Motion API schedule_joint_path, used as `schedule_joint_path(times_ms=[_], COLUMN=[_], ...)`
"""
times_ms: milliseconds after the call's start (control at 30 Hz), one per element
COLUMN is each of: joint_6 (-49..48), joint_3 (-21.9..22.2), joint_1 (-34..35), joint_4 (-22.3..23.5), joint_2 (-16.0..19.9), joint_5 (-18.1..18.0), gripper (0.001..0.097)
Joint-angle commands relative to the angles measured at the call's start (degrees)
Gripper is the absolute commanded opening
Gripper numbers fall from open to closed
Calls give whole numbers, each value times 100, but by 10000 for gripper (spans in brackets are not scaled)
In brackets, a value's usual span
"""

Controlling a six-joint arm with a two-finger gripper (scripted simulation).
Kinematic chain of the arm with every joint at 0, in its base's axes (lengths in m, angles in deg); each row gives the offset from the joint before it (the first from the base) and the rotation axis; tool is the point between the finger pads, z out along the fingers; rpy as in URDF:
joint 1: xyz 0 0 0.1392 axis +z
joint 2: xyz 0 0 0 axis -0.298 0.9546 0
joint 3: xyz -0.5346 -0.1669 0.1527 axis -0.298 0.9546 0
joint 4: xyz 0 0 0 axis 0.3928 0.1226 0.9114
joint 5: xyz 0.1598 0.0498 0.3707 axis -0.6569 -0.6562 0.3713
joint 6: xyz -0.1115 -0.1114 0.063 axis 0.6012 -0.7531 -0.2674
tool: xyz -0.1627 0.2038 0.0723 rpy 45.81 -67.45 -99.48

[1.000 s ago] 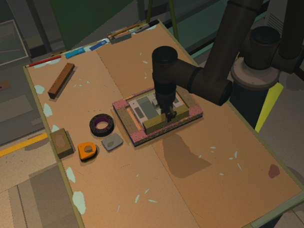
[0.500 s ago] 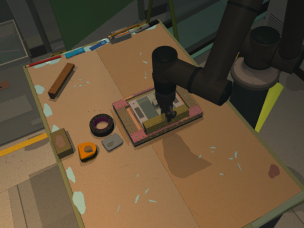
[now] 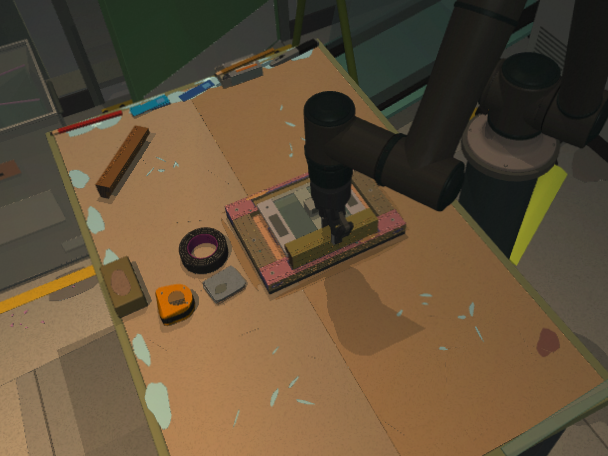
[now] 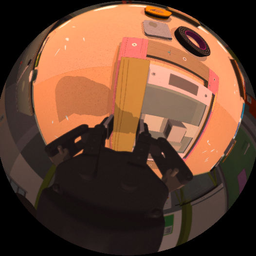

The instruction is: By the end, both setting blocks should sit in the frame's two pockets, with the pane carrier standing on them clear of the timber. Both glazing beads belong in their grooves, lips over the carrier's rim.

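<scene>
The timber frame [image 3: 315, 231] with pink corners lies in the middle of the bench. The pale pane carrier [image 3: 300, 212] with its grey pane sits inside it. I hold an ochre glazing bead [image 3: 330, 237] [image 4: 129, 102] in my closed gripper [image 3: 340, 231] [image 4: 125, 129], along the frame's near rail. A second, brown bead [image 3: 122, 160] lies far off at the bench's back left. A small pale block [image 4: 176, 131] shows on the carrier beside my fingers. The pockets and setting blocks are hidden.
A brown box [image 3: 122, 285] sits at the left edge. An orange tape measure [image 3: 175, 301], a grey pad [image 3: 224, 283] and a black tape roll [image 3: 203, 249] lie left of the frame. Pencils and small tools line the far edge. The arm's base [image 3: 510, 150] stands right.
</scene>
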Motion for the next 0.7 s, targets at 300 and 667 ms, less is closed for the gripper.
schedule_joint_path(times_ms=[300, 667], joint_6=[0, 0], joint_3=[-2, -2], joint_1=[-3, -3], joint_4=[-10, -10], joint_2=[-6, -6], joint_5=[-6, -6], gripper=[185, 405])
